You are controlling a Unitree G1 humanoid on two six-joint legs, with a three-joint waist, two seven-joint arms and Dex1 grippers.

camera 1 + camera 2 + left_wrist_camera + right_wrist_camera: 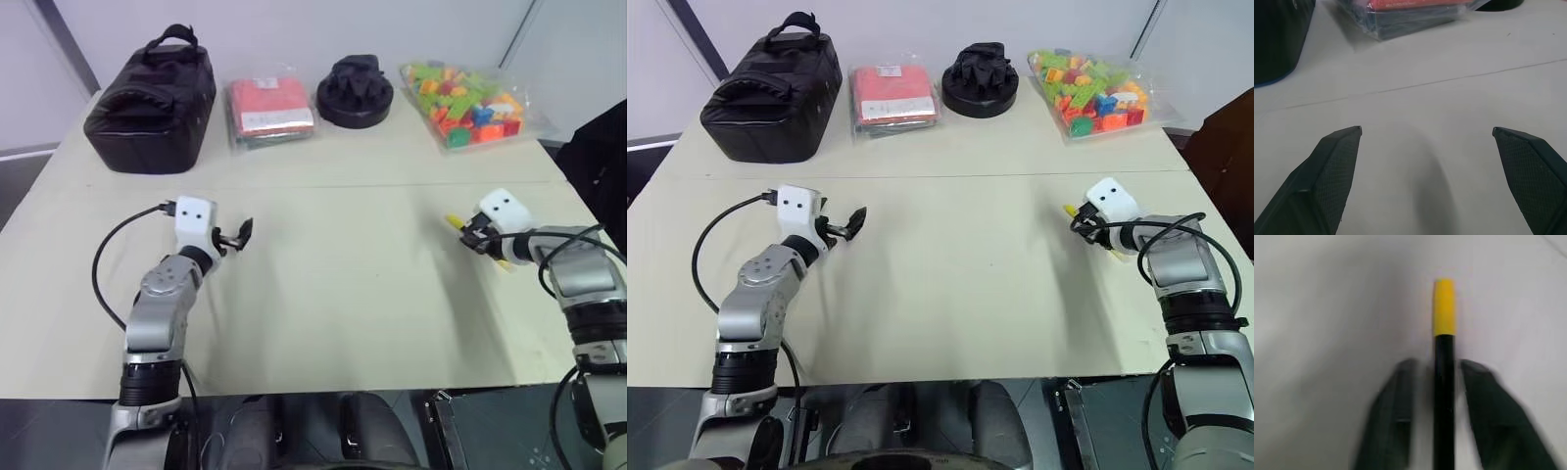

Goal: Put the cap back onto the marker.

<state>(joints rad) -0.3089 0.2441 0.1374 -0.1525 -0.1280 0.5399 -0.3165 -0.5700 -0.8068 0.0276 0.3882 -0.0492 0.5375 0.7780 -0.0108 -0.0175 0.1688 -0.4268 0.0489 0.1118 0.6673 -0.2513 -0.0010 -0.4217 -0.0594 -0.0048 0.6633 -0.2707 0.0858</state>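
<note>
clearly, the capping itself looks to be done. in the right wrist view the marker (1444, 396) is seen as a slim black shaft with the cap (1444, 307) seated flush on its far end, no gap showing between yellow and black. the marker lies between the two fingers of the right gripper (477, 238); a sliver of space is seen on each side of the shaft, so the jaws are judged to be partly parted and no firm grip can be read, though the blur leaves it uncertain whether the marker is lightly touched or already let go. from the head views the marker is placed near the right edge of the counter (343, 294), its yellow tip poking out beyond the gripper toward the middle; whether it rests on the surface or is held just above it cannot be told.

the left gripper (235, 236) is held over the left half of the counter, well apart from the marker, with its jaws spread wide and nothing between them; bare counter is seen past its fingertips (1337, 166).

along the far edge, untouched, are set a black bag (152, 103), a red packet (269, 110), a black round object (355, 90) and a bag of toy bricks (468, 103).

what is judged to be left is small: the marker to be fully released and the right arm drawn clear.
</note>
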